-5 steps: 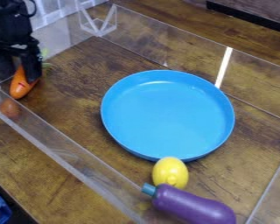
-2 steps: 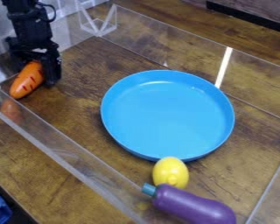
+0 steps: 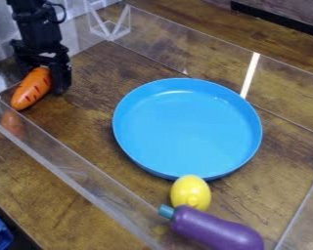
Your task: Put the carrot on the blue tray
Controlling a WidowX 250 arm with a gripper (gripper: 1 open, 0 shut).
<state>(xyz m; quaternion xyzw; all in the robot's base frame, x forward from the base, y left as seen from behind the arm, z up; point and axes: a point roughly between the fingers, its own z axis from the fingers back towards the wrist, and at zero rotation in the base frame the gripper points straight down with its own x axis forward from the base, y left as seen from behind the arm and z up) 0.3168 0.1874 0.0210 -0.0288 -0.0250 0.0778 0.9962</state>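
Blue tray (image 3: pixel 187 128): lying flat on the wooden table (image 3: pixel 87 96), well apart from the carrot. Gripper (image 3: pixel 42 60): standing with jaws spread, reaching to the carrot's upper end. Carrot (image 3: pixel 31 89): resting aslant near the clear wall (image 3: pixel 75 164); good grasping probably means centring the fingers across its body before closing.

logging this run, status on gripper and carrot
gripper open at the carrot; carrot off the blue tray; lemon by tray's rim
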